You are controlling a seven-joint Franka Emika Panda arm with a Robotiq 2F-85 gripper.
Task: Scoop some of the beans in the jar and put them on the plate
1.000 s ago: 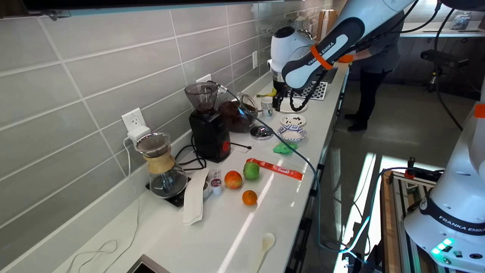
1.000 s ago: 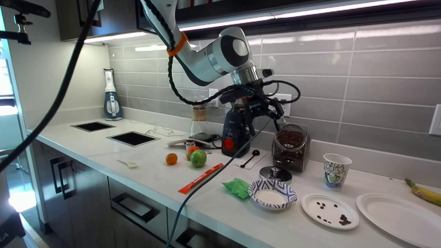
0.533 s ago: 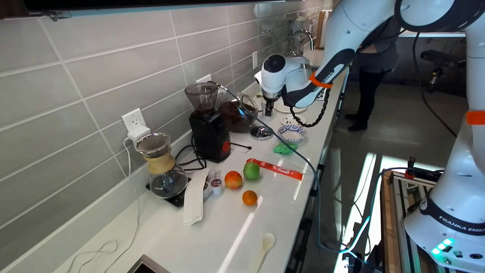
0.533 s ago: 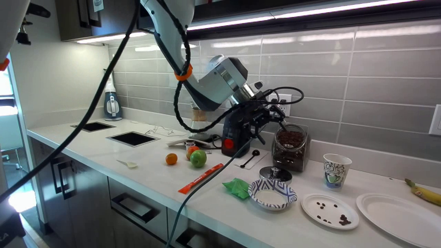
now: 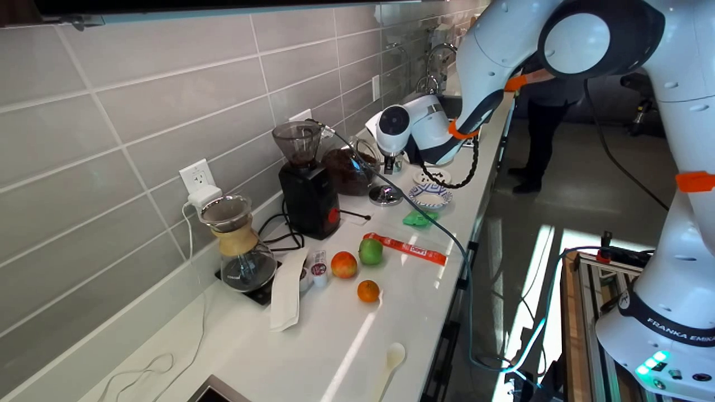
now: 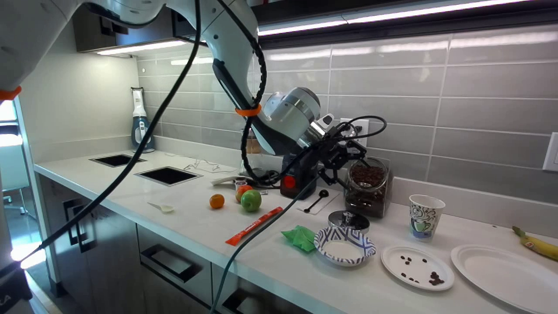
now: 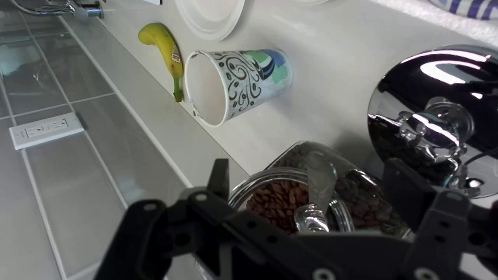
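A glass jar of dark beans lies tilted on the counter, its uncovered mouth facing up and outward. A shiny metal scoop rests in the mouth, its flat end sticking out over the rim. In the wrist view my gripper is open, with the scoop between its spread fingers but apart from both. An exterior view has the gripper right by the jar's mouth. The small white plate bears several scattered beans and a little heap of them.
Near the jar are its chrome lid, a patterned bowl, a paper cup and a black grinder. A larger white plate and a banana lie beyond. A blue-grey cable hangs across the counter.
The arm has come down and in towards the jar, and the gripper has gone from above the jar to its mouth. Its fingers have stayed open; the counter objects have not moved.
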